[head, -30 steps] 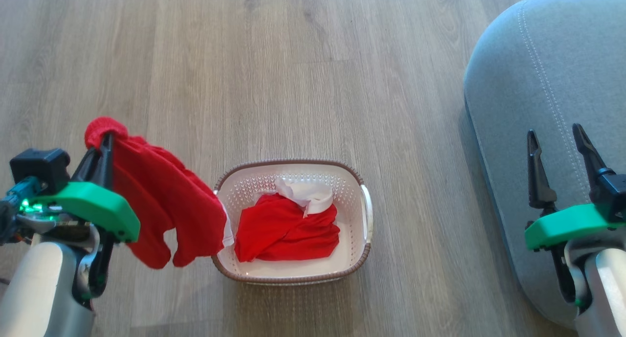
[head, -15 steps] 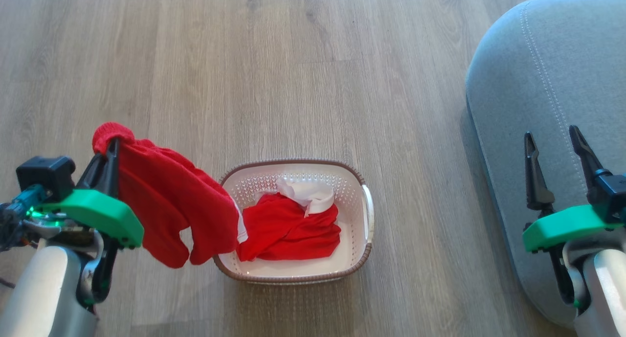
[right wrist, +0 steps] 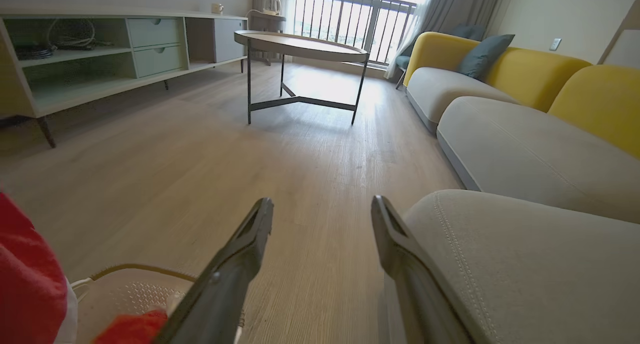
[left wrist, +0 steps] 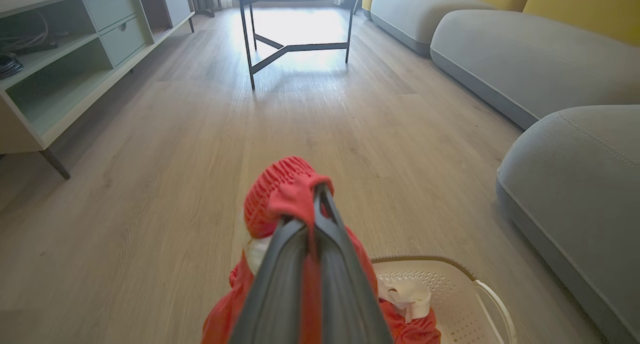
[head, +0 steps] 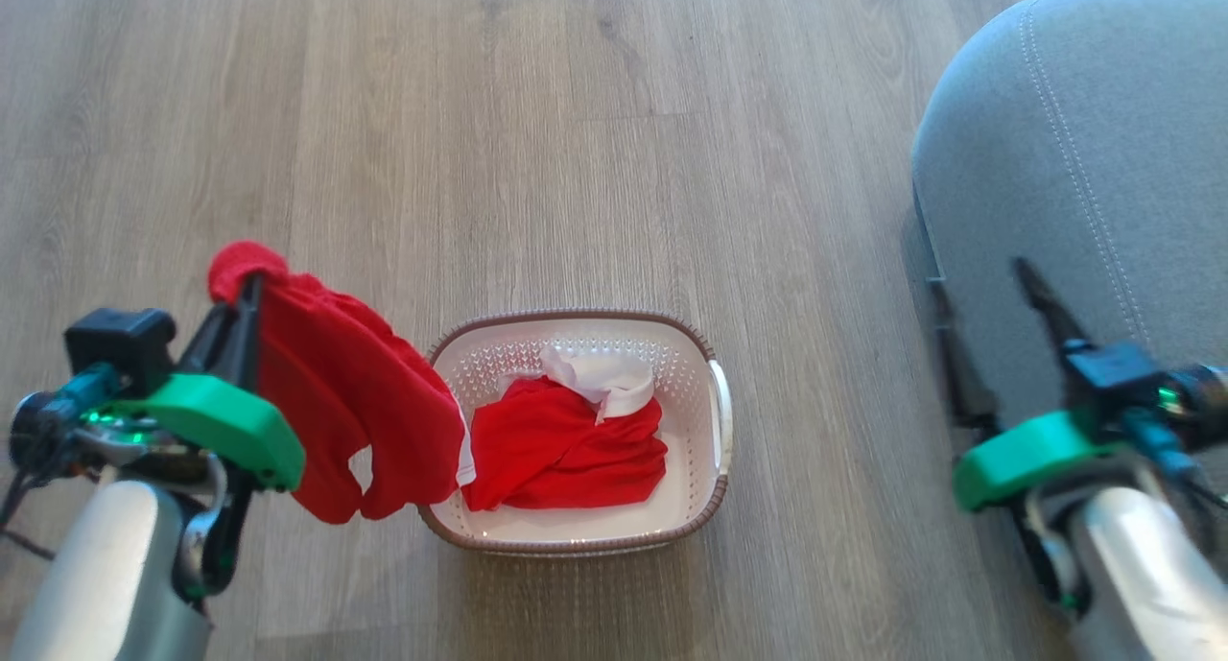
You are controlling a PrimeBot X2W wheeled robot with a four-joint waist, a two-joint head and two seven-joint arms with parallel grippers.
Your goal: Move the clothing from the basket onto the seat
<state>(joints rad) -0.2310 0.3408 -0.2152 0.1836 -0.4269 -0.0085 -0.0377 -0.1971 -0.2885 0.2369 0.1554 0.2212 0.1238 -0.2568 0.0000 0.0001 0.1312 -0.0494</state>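
Left gripper (head: 251,292) clamped shut on red garment (head: 355,402), held high so cloth hangs free at left side of basket (head: 576,544), moving toward basket. Second red garment (head: 566,450) lies in basket. Right gripper (right wrist: 322,204) spread wide, empty, over seat edge.

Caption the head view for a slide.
Soft red garment held in shut left gripper by white perforated basket; open right gripper near grey fabric seat.

Red clothing (head: 566,450) in white basket (head: 693,431)
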